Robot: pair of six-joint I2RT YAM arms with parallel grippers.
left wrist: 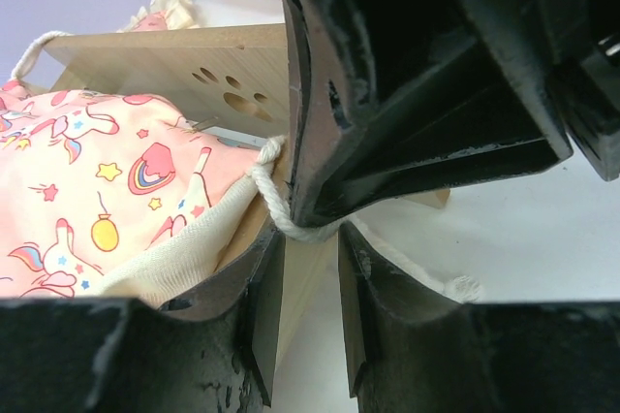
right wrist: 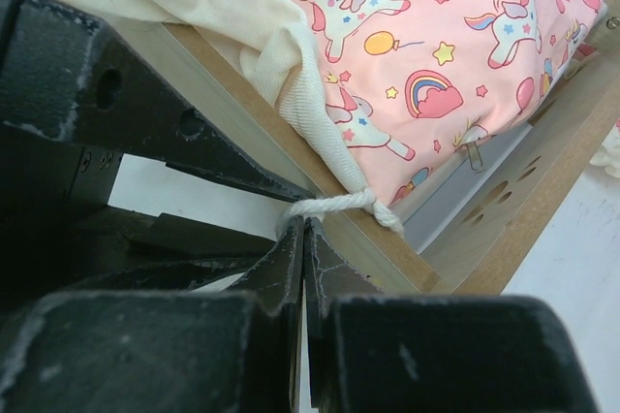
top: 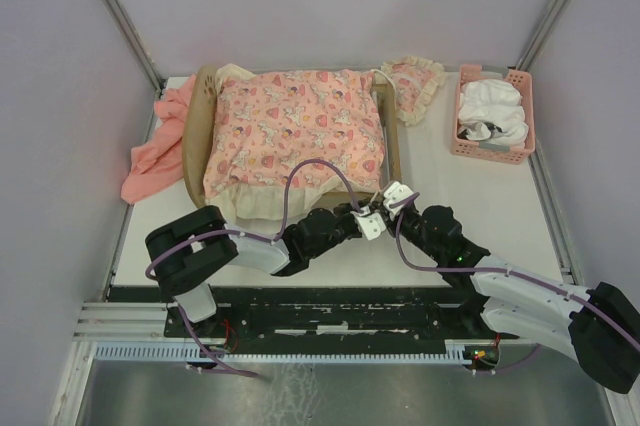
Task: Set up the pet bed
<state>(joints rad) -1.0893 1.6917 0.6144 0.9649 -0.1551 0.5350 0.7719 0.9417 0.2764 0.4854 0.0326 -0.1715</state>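
Pet bed (top: 196, 131), under a pink unicorn-print cover (top: 295, 131), lying from the table's centre toward 11 o'clock. At its 5 o'clock corner we see the right gripper (right wrist: 303, 238) pinching a white cord (right wrist: 334, 205). The left gripper (left wrist: 305, 282) stands slightly spread just beside that cord.

The pet bed (top: 193, 136) has a pale wood frame, smooth and matt. Its cover (top: 295, 131) is printed pink cloth edged in coarse cream weave, with twisted white cord (left wrist: 263, 185). The basket (top: 493, 153) at the far right corner is pink plastic. The left gripper (left wrist: 302, 268) and right gripper (right wrist: 302, 248) are scuffed matt black plastic.
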